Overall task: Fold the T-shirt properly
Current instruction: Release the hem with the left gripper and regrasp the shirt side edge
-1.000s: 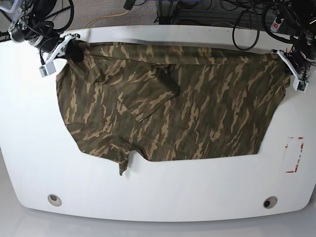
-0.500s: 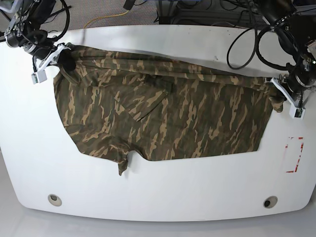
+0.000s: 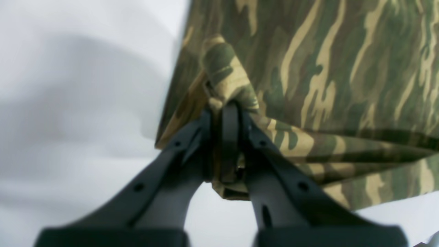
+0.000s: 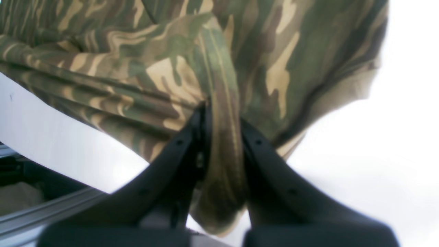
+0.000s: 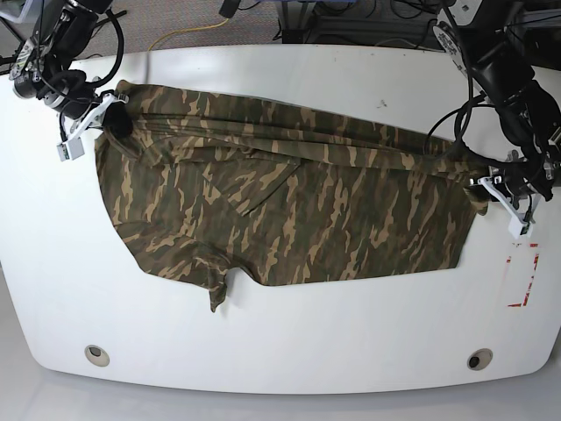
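The camouflage T-shirt (image 5: 289, 206) lies spread on the white table (image 5: 280, 351), with its far edge lifted and pulled into a taut ridge. My left gripper (image 5: 489, 191), on the right of the base view, is shut on a bunched corner of the shirt (image 3: 226, 79). In the left wrist view the left gripper (image 3: 224, 108) pinches that cloth well above the table. My right gripper (image 5: 112, 119), at the far left, is shut on the shirt's other far corner. In the right wrist view the right gripper (image 4: 221, 115) holds a fold of the shirt (image 4: 219, 79) between its fingers.
A red-marked rectangle (image 5: 523, 274) is on the table at the right edge. Two round holes (image 5: 97, 354) (image 5: 479, 359) sit near the front edge. Cables (image 5: 368, 17) and gear lie behind the table's far edge.
Both grippers have carried the shirt's far edge toward the front. The left gripper moved much farther, down along the right side. The far edge now slants and overlaps the shirt's body.
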### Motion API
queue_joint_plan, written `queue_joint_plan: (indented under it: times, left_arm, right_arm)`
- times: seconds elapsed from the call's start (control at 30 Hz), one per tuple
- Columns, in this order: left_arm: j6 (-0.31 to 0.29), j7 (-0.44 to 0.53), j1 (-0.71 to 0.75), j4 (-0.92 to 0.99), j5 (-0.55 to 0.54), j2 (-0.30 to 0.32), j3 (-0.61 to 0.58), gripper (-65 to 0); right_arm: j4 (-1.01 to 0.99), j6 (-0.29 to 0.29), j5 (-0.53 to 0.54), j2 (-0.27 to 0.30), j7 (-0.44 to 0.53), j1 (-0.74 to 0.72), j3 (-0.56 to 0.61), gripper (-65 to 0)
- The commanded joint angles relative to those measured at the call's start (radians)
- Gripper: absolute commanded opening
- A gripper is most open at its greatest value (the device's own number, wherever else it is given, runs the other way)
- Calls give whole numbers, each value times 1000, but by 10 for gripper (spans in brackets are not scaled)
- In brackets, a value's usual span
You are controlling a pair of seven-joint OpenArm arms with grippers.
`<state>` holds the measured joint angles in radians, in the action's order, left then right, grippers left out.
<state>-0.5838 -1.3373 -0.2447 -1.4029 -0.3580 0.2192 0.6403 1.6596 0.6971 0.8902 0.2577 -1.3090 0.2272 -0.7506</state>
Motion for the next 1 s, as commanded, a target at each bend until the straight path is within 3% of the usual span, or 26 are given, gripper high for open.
queue_joint_plan:
  times: [0.0,0.23,0.27,0.37,0.5,0.67,0.8,0.97]
  left_arm:
    - [0,23,-34,18,1,23,-18,-547]
    - [2,111,-29,29,1,24,-26,-154]
    - [2,120,-32,27,1,35,-26,-131]
    - [2,157,-38,29,1,72,-26,-125]
    - [-3,304,-26,12,0,108,-33,-125]
    - [-6,434,64,-14,-8,171,-127,-125]
    - [-6,482,147,-89,-8,176,-181,-124]
    - [-8,586,262,-105,-5,176,-254,-124]
  right_arm:
    - [15,1,5,21,44,-1,13,-650]
    - [15,1,4,21,64,2,18,-650]
    - [15,1,4,21,64,2,18,-650]
    - [18,1,5,28,65,2,18,-650]
    - [20,1,7,38,65,2,18,-650]
    - [20,1,7,39,65,2,16,-614]
    - [21,1,7,39,65,2,16,-484]
    - [107,1,5,30,82,38,-51,-262]
